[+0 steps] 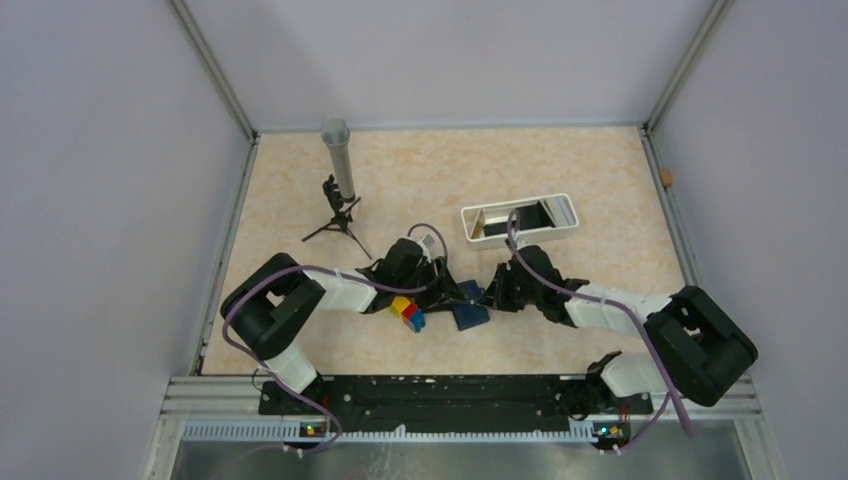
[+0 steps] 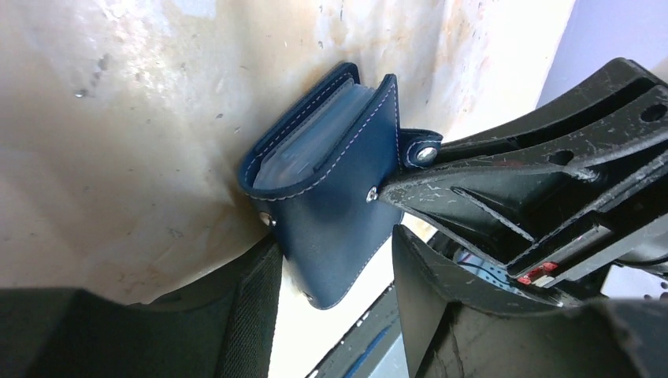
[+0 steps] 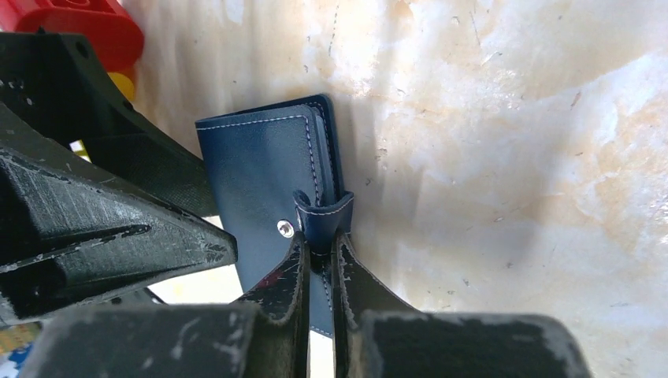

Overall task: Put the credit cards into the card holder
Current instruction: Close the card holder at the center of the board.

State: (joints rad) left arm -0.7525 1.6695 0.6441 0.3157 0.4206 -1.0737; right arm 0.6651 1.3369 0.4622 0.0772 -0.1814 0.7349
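— Where is the card holder?

— On the table, near its front edge and midway between the two arms, just right of a small stack of toy bricks. It is folded over, navy, with pale inner slots showing along its open edge.

— And the right gripper?

— Closed tight on the wallet's little snap strap. The tab stands up, pinched between the two fingertips, with the silver stud just to its left.

— The left gripper?

— Its jaws stand apart, one finger on each side of the wallet's lower end. The nearer finger seems to touch the leather. I cannot tell whether the pair is actually squeezing it.

— Any sign of the credit cards?

— From above, a white tray sits well behind the wallet, and a yellow-gold card leans at its left end. A paler flat shape lies at the right end, too small to say what it is
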